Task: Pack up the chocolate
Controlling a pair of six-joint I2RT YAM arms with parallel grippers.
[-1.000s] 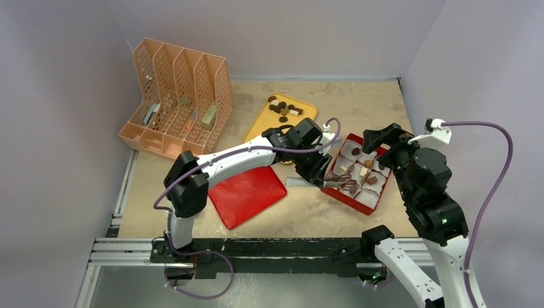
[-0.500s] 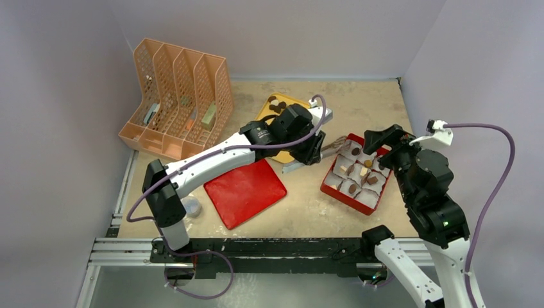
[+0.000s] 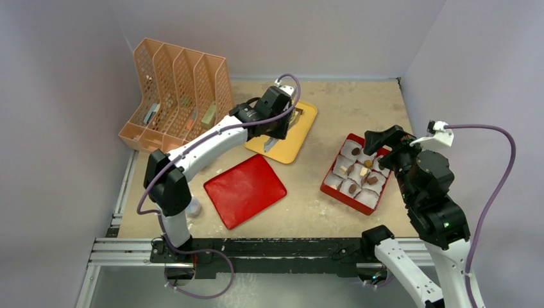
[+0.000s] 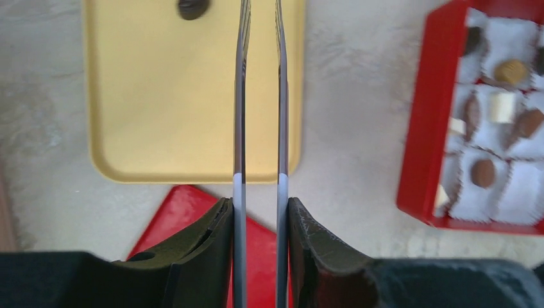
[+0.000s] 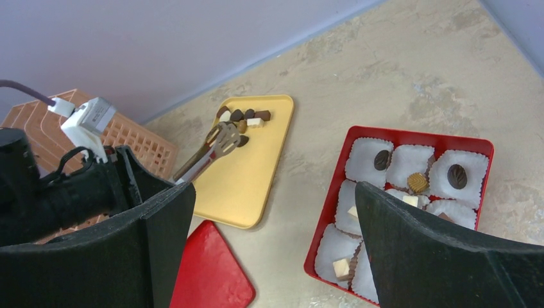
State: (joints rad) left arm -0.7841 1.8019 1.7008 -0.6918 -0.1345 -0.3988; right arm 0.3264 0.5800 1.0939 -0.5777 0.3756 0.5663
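- The left gripper (image 4: 260, 208) is clamping a pair of metal tongs (image 4: 239, 96) by the handle end, reaching over the yellow tray (image 3: 296, 144) in the upper middle of the overhead frame.
- The tongs' two arms are running almost parallel with a thin gap between them (their tips are cut off at the top of the left wrist view). Whether they are pinching anything cannot be told.
- The chocolate (image 5: 247, 117) is lying in two places. A small cluster is sitting at the tray's far end, just beside the tong tips. Several more pieces are resting in white paper cups (image 5: 369, 157) inside the red box (image 3: 343, 197) at centre right.
- The right gripper (image 5: 276, 189) is hanging with fingers spread wide and holding nothing, near the box's upper right corner in the overhead frame.
- A red lid (image 3: 245, 189) is lying flat at lower centre, apart from tray and box, and an orange file rack (image 3: 179, 96) is standing at upper left.
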